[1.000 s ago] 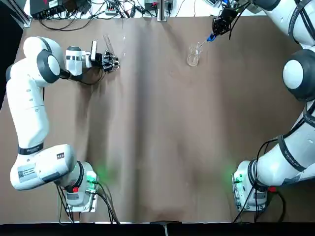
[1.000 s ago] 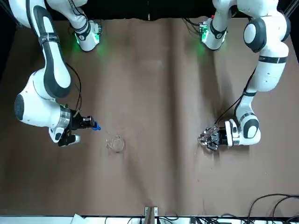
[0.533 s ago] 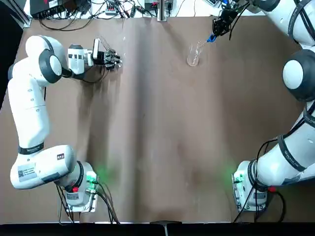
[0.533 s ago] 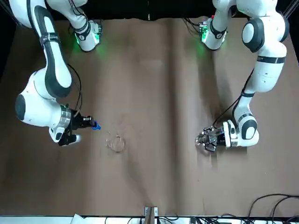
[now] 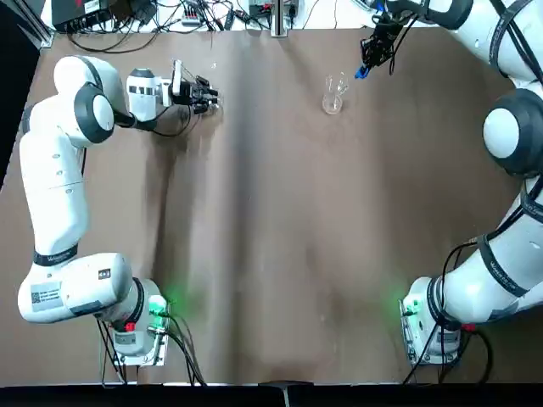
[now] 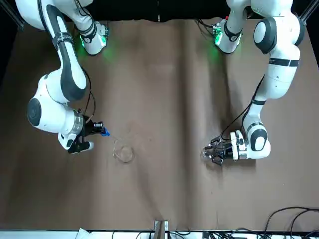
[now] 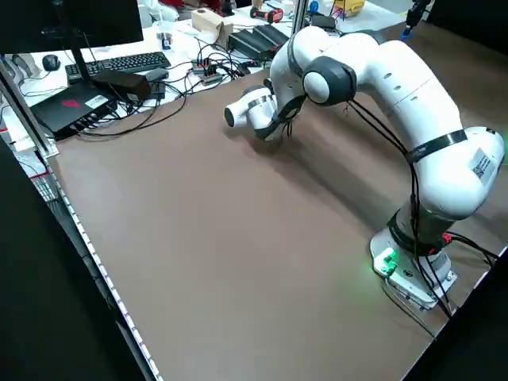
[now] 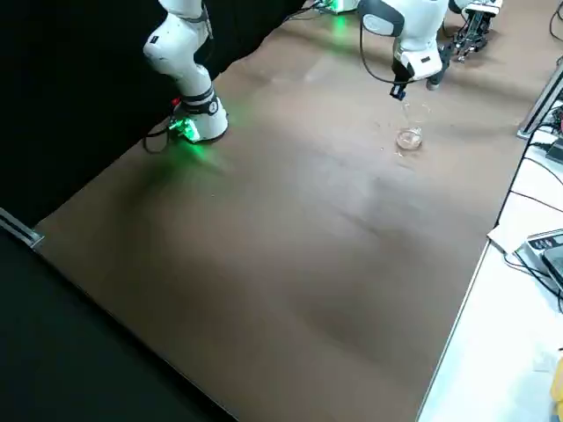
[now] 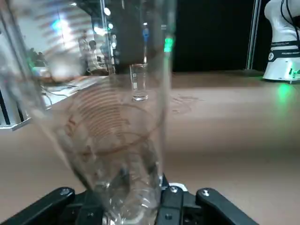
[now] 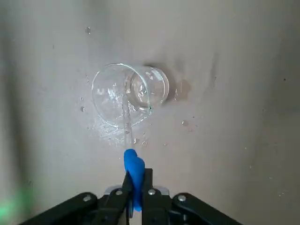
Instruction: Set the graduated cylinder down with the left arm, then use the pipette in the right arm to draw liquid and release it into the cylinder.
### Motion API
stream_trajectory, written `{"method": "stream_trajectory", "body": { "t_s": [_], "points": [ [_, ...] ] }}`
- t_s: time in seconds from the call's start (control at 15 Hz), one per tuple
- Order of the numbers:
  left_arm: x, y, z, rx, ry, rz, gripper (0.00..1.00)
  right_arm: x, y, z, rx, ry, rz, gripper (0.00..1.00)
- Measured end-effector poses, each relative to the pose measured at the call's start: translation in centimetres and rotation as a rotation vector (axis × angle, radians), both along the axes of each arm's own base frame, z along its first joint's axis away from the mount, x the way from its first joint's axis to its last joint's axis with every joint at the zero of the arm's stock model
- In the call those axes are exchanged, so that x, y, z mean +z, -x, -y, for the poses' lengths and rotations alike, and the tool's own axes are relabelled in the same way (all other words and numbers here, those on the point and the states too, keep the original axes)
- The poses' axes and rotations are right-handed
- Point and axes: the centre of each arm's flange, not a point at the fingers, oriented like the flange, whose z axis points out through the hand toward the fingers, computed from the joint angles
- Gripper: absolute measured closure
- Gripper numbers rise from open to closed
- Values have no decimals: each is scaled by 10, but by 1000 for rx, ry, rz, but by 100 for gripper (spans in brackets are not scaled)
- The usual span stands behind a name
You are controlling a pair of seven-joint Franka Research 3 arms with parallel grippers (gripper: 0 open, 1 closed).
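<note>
My left gripper (image 5: 208,93) is low over the far left of the table, shut on the graduated cylinder (image 9: 126,117), a clear glass tube that fills the left wrist view, tilted. The same gripper (image 6: 209,152) is at the right of the front view. My right gripper (image 5: 371,58) is at the far right, shut on the pipette (image 10: 134,173) by its blue bulb. The thin stem (image 10: 126,123) points down at the mouth of a short clear beaker (image 5: 333,102). I cannot tell whether the tip is inside the beaker (image 10: 126,96).
Water drops lie on the brown tabletop (image 10: 211,140) around the beaker. Cables and electronics (image 5: 195,13) line the table's far edge, with a metal post (image 5: 278,17) at its middle. A keyboard (image 7: 119,65) lies beyond the table.
My left gripper has carried the cylinder to the right, toward the table's middle, along the far edge. The right gripper with the pipette has barely shifted near the beaker.
</note>
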Motion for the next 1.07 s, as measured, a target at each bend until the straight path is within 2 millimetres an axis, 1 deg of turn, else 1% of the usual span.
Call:
{"method": "stream_trajectory", "body": {
  "t_s": [0.13,0.27,0.33,0.4,0.6,0.87,1.0,1.07],
  "points": [
    [10,-5,6,6,-12,3,70,0,0,-1,1,1,0,91],
    [25,-11,24,9,-26,2,70,0,0,-1,1,1,0,91],
    [33,-13,39,9,-37,2,70,0,0,-1,0,1,2,91],
    [43,-14,77,9,-63,4,70,4,-2,-1,0,-1,11,91],
    [46,-8,133,26,-94,4,70,11,-5,-2,-3,-3,25,92],
    [41,10,197,52,-156,-16,69,12,-6,0,-16,33,26,92],
    [40,21,226,62,-161,-30,68,9,-5,-3,-11,46,24,92],
    [39,26,237,65,-163,-36,67,7,-5,-6,-7,48,21,92]
  ]
}}
